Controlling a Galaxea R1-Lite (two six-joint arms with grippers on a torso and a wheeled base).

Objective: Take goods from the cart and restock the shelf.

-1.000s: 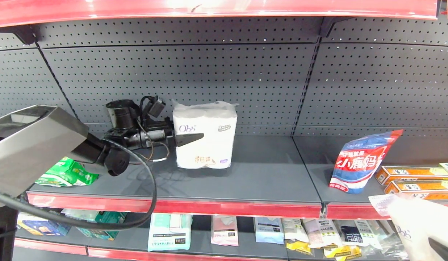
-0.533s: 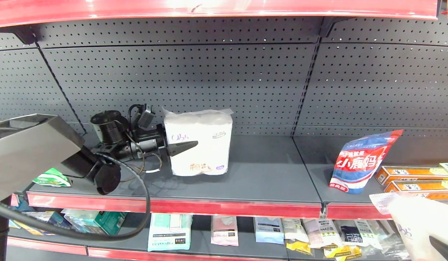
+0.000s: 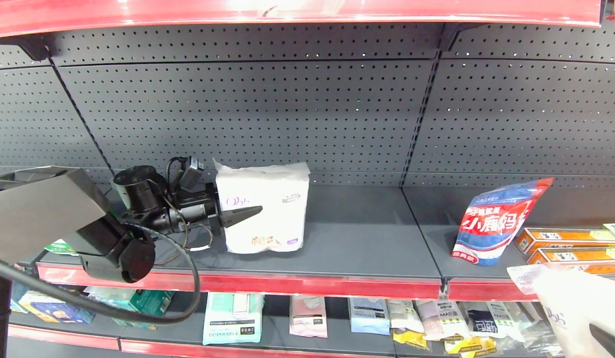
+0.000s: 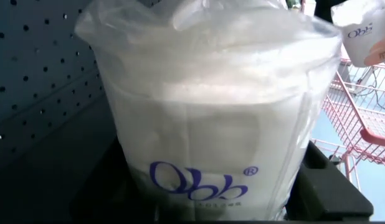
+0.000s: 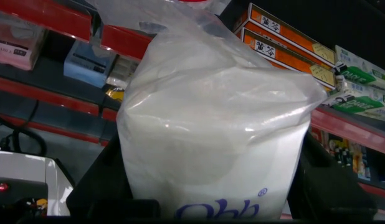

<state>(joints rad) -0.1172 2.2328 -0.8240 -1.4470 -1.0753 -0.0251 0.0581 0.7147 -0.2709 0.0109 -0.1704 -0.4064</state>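
left gripper (image 3: 261, 198) jaws pinch upright white plastic-wrapped toilet-roll pack (image 3: 270, 221) | grey shelf deck (image 3: 357, 238) at 6 o'clock | right gripper (image 5: 211, 202) pinches twin pack (image 3: 568, 308)

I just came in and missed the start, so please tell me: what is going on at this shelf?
The robot is restocking. Its left gripper clamps a white plastic-wrapped pack of paper rolls low over the left part of the dark grey metal shelf; whether it touches the board is unclear. The right gripper holds a second white pack lower, in front of the shelf's red edge, not yet placed.
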